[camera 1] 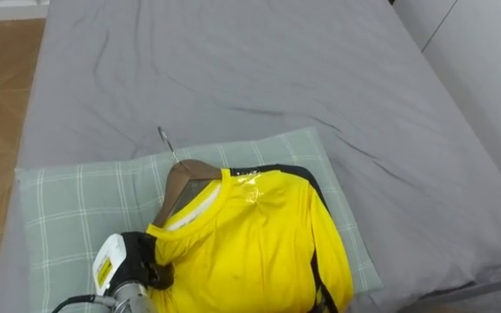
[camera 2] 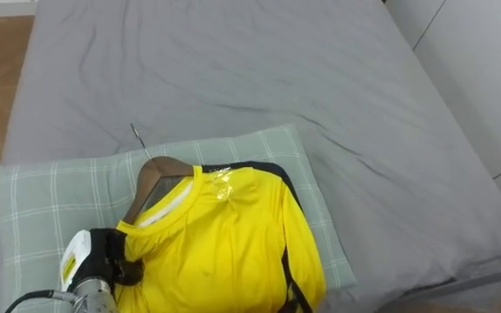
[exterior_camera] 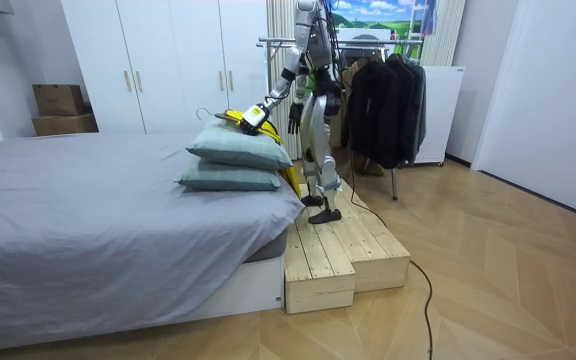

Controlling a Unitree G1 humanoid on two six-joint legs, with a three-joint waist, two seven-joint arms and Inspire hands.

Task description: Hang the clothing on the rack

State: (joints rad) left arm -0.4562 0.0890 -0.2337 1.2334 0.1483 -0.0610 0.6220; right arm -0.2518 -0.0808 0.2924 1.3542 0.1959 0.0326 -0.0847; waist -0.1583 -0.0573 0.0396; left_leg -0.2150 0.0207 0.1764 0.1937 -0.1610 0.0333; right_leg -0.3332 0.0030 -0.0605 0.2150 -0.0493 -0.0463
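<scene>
Left hand, fingers around yellow shirt shoulder; hook of hanger far-left, hem near-right.

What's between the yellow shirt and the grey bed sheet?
A green checked pillow: the yellow shirt lies on it in the eye views. The room view shows a second pillow beneath it, on the grey sheet.

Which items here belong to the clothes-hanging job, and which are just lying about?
Job: yellow shirt, wooden hanger, clothes rack, left hand gripping the shirt.
Lying about: checked pillow, grey bed, cardboard boxes, white wardrobe.
</scene>
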